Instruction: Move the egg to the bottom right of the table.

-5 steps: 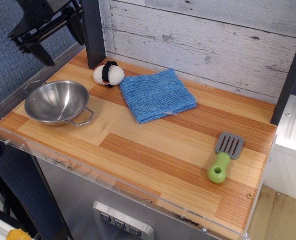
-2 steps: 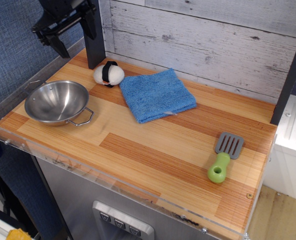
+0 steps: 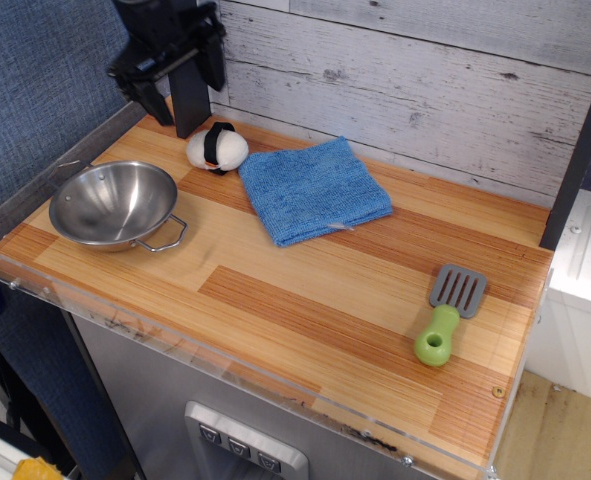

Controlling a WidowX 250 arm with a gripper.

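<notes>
The egg (image 3: 217, 148), a small white soft ball with a black band, lies at the back left of the striped wooden table (image 3: 305, 290), touching the left corner of a blue cloth. My black gripper (image 3: 178, 88) hangs in the air above and slightly left of the egg, in front of a dark post. Its fingers are spread apart and hold nothing. It is not touching the egg.
A blue cloth (image 3: 313, 190) lies flat at the back middle. A steel bowl (image 3: 113, 203) sits at the left. A spatula (image 3: 445, 315) with a green handle lies near the right front. A dark post (image 3: 187, 110) stands behind the egg. A clear plastic rim (image 3: 225, 360) edges the front.
My gripper has moved to the right from the far upper left, coming over the table's back left corner near the egg. The egg and other things have not moved.
</notes>
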